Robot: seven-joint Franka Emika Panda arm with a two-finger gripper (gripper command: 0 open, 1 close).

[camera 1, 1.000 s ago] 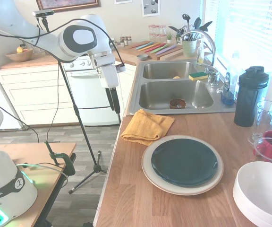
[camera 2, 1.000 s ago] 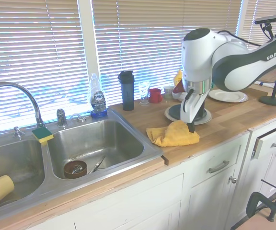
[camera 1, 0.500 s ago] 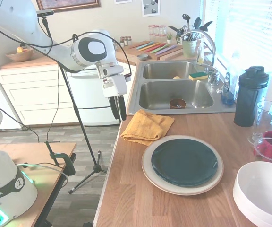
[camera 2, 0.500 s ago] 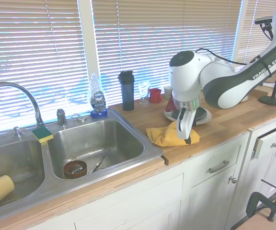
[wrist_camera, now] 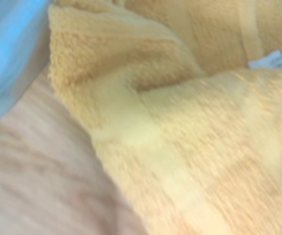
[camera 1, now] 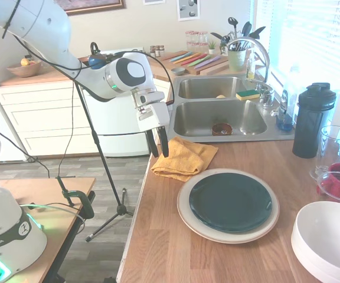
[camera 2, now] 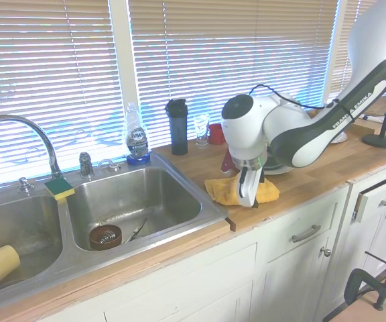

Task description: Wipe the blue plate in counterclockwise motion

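The blue plate, a round, glossy, very dark teal dish stacked on a larger cream plate on the wooden countertop, is not yet wiped. From left to right in the first exterior view come the white arm's two-finger gripper, its dark fingers parted and empty just above the near edge of the crumpled mustard-yellow cloth, then the plates, close to it. The fingertips may brush the cloth, though that is unclear; grasping, carrying and the counterclockwise wipe all remain.
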